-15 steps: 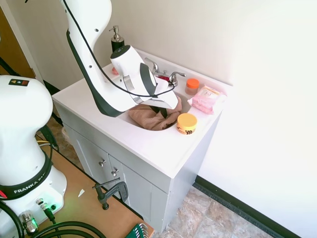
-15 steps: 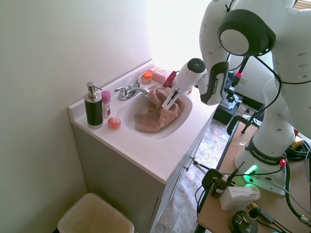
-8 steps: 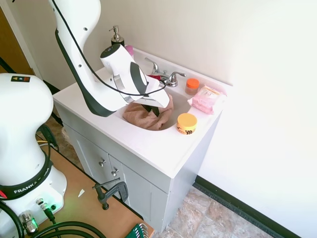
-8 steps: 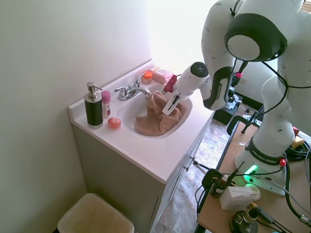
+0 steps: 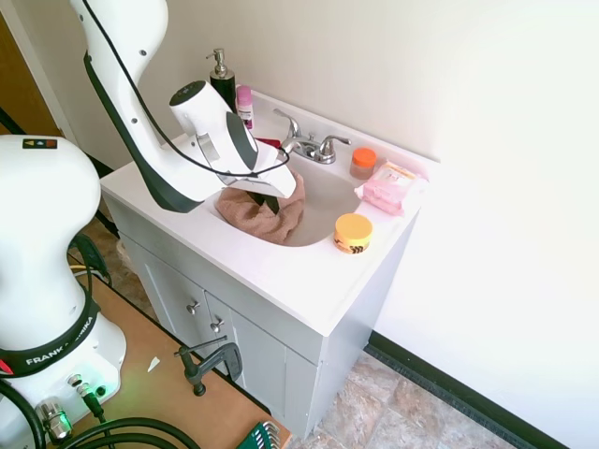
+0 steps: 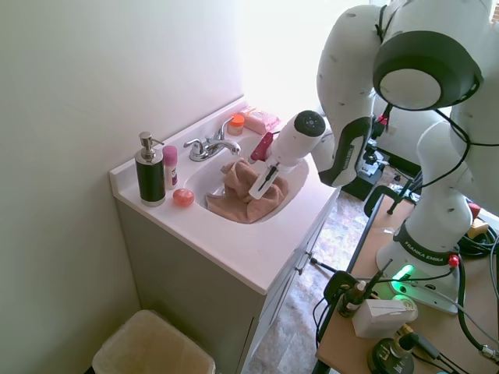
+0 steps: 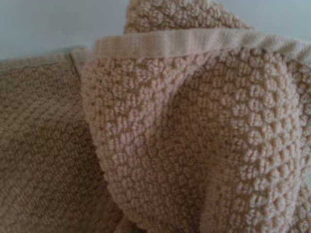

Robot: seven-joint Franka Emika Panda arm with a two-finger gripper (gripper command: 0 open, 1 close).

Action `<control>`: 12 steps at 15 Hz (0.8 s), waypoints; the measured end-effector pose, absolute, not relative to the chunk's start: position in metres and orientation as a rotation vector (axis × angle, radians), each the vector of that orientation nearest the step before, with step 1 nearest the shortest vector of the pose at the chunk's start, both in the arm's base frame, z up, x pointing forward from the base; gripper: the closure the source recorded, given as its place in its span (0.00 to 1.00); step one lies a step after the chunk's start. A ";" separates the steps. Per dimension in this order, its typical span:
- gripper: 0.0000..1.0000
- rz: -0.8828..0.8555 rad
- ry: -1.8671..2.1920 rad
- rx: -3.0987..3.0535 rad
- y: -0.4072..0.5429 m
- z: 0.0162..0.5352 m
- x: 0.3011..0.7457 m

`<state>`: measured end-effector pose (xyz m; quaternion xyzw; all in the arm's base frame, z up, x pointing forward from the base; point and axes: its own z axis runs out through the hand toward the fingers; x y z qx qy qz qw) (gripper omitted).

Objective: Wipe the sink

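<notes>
- Sink [image 5: 323, 201]: one glossy white oval basin.
- One nubby tan towel [image 5: 253, 213] bunched inside the sink.
- My gripper [image 6: 251, 189] presses into the towel; grip state unclear.

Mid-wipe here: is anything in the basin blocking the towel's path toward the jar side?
Nothing visible. The towel under the pincer lies at one end of the sink; the rest of the basin is bare. The orange-lidded jar sits on the counter rim, outside the bowl.
</notes>
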<state>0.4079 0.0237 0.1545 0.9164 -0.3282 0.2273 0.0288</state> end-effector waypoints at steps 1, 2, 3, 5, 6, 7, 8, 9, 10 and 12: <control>1.00 0.700 -1.005 2.833 0.037 0.153 0.409; 1.00 0.697 -1.000 2.836 0.049 0.153 0.409; 1.00 0.691 -0.998 2.841 0.059 0.153 0.410; 1.00 0.654 -0.987 2.848 0.074 0.154 0.407; 1.00 0.626 -0.975 2.853 0.082 0.156 0.404; 1.00 0.596 -0.969 2.859 0.088 0.160 0.401; 1.00 0.565 -0.972 2.865 0.093 0.165 0.397; 1.00 0.533 -0.980 2.867 0.094 0.170 0.394; 1.00 0.498 -0.979 2.869 0.094 0.175 0.390; 1.00 0.424 -0.971 2.877 0.092 0.187 0.382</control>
